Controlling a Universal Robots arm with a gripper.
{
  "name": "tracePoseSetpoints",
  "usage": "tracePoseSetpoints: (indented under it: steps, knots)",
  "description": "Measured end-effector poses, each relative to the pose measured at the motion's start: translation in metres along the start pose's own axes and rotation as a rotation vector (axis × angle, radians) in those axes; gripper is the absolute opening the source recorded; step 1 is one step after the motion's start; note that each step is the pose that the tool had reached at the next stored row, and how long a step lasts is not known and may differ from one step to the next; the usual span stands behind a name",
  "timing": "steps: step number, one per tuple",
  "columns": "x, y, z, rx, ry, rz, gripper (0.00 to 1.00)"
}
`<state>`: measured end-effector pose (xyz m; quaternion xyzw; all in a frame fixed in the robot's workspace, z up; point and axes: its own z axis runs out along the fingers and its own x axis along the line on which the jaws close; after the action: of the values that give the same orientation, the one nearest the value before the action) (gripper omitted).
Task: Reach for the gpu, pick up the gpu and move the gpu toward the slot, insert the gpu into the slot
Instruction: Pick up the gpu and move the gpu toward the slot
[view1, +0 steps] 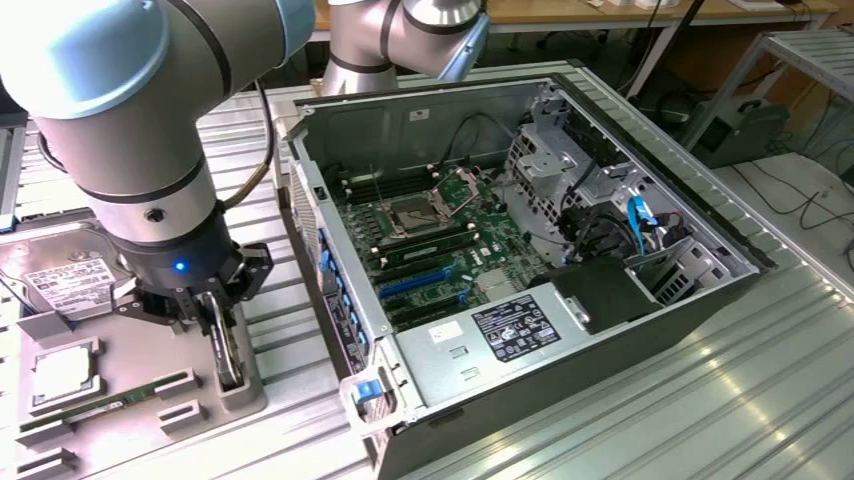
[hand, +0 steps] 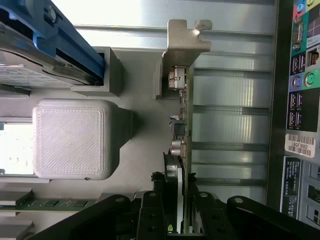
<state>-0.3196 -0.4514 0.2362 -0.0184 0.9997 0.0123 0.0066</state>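
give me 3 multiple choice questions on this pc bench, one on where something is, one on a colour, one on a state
1. Where is the graphics card?
A) plugged into a slot
B) on edge on the grey tray beside the case
C) on the floor

2. What colour are the card slots on the motherboard?
A) blue
B) red
C) white

3. The case is:
A) closed
B) open, motherboard exposed
C) standing upright

Answers:
1 B, it stands on the tray with the hand closed on it.
2 A, they show blue against the green board.
3 B, the side is off and the board is in plain sight.
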Motion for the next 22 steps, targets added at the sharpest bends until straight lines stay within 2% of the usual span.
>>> tracePoseSetpoints:
  steps: [3,10,13,15,18,22]
  knots:
    - [0.0,0.0001,-0.0057,-0.0001,0.0001,0.0,0.27]
    - [0.0,0.0009,-0.0348,-0.0002,0.0001,0.0,0.27]
    - [-0.001,0.0013,-0.0552,-0.0001,0.0004,0.0,0.27]
    - [-0.001,0.0019,-0.0785,-0.0001,0.0006,0.0,0.27]
    - [-0.001,0.0024,-0.0969,-0.0004,0.0007,0.0,0.27]
    - [-0.002,0.0028,-0.1147,-0.0006,0.001,0.0,0.27]
